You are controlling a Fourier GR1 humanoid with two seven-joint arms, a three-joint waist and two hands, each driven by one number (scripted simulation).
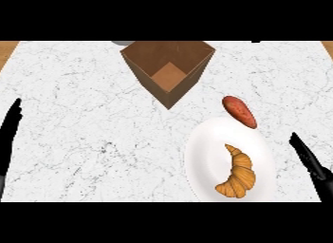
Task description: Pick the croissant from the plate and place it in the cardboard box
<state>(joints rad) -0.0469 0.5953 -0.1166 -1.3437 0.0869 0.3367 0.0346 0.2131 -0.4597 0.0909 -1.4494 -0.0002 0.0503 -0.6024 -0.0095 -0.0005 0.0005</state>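
Head view: croissant (239,173), judged light and crumbly, is lying on plate (200,156); thick middle is being recommended; right hand (316,168), at 3 o'clock, is being held open, empty.

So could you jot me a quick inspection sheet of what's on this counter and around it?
Surface: white marble counter, with wood showing at both far corners.
Job's things: croissant lying on the white plate, not yet picked up; open cardboard box at the far side, nothing seen inside.
Clutter: reddish-brown sausage-like item at the plate's far rim; whether it touches the plate cannot be told.
Robot hands: left robot hand open at the left edge, resting; right robot hand open at the right edge beside the plate, holding nothing.
Cables: nothing seen.
Surroundings: a grey object behind the box, mostly cut off.
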